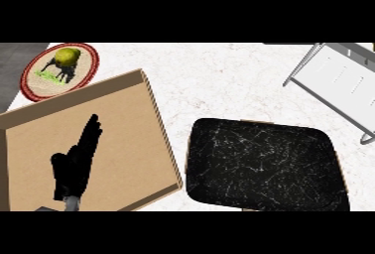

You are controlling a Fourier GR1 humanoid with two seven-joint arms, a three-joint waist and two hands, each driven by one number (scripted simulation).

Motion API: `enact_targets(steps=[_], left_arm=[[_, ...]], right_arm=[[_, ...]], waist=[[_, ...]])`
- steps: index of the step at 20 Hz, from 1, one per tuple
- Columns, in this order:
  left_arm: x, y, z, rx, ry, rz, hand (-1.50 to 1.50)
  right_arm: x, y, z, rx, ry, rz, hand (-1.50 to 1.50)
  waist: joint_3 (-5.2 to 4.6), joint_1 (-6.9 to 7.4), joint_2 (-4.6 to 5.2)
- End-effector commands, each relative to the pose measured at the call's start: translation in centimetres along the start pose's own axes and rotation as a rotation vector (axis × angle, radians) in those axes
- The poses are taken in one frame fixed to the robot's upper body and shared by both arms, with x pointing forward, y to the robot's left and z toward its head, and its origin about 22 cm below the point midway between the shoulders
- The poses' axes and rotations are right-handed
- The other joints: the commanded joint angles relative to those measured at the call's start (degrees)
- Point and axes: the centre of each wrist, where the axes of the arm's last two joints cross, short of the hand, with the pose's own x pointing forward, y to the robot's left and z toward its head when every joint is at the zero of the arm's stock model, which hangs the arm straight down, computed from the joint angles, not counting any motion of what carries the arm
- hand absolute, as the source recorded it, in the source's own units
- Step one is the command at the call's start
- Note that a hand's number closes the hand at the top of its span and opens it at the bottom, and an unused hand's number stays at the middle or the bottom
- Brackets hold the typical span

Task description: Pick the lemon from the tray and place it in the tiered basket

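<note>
The yellow-green lemon [68,55] lies on a round tray [33,84] with a red rim and a printed picture, at the far left corner of the counter. The white wire tiered basket [338,78] stands at the far right, partly cut off by the view's edge. My left hand [75,161] shows at the lower left over a tan board, open with its fingers straight and pointing away from me, well short of the lemon. It holds nothing. My right hand does not show.
A large tan board [132,129] with a raised rim lies tilted at the left, between my left hand and the round tray. A black speckled rounded slab [264,166] fills the near middle and right. White marble counter [227,79] lies between tray and basket.
</note>
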Motion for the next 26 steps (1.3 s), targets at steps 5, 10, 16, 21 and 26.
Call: enact_targets(steps=[5,10,16,21,26], left_arm=[[-2.2,0.1,1.2,0.030,0.106,0.005,0.00],[-3.6,0.7,2.3,0.029,0.116,0.002,0.00],[-4.3,1.0,2.0,0.078,0.128,-0.012,0.00],[-4.5,1.4,3.3,0.102,0.135,-0.019,0.00],[-4.2,0.4,3.6,0.108,0.123,0.001,0.00]], right_arm=[[0.0,-4.4,-0.8,-0.297,-0.084,-0.185,-1.50],[-0.8,-12.3,-0.6,-0.497,-0.003,-0.184,-1.50],[-4.3,-20.1,1.5,-0.534,0.031,-0.230,-1.50],[-6.8,-28.0,4.9,-0.498,0.031,-0.242,-1.50],[-10.0,-33.3,8.5,-0.440,0.011,-0.250,-1.50]], waist=[[-1.13,-0.87,0.61],[-1.23,-2.25,0.23],[-1.24,-4.70,-0.17],[-1.18,-6.06,-0.51],[-1.10,-6.30,-0.46]])
